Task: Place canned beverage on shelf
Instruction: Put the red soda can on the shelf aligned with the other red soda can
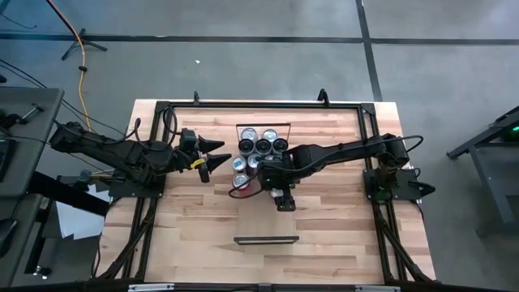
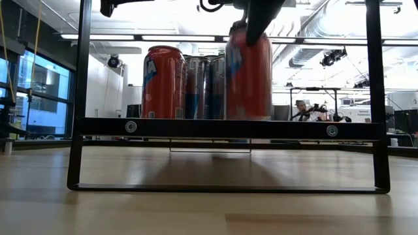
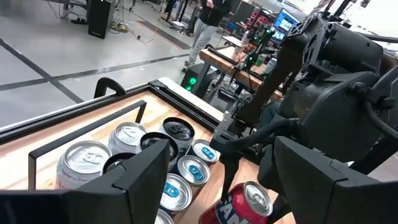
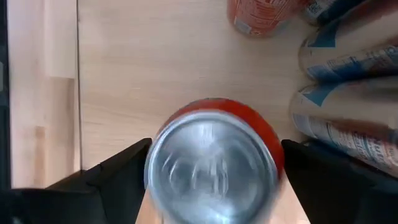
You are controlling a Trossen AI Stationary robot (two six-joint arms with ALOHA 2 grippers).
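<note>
- The right arm's dark two-finger hand [image 4: 211, 180] hangs over the middle of the pale butcher-block desk [image 1: 324, 251], pointing straight down with a red aluminium beverage can [image 4: 214, 165] upright between its two fingers.
- In the right wrist view a finger flanks each side of the can's silver top. The right finger stands slightly clear of the can wall, and whether the left one touches cannot be told, so the hand reads as spread around the can rather than clenched on it.
- The red can stands just beside a tight cluster of upright silver-and-blue cans [image 1: 263, 144], on the side toward the desk's front edge.
- Seen from desk height, a second red can [image 2: 163, 81] stands to the left of the silver ones, behind a black metal rail [image 2: 228, 128].
- The left arm's hand [image 1: 217, 156] waits at the cluster's left, pointing toward it. Its fingers are parted and hold nothing.
- Nearer the desk's front edge lies a short dark bar [image 1: 266, 240], well apart from the cans.
</note>
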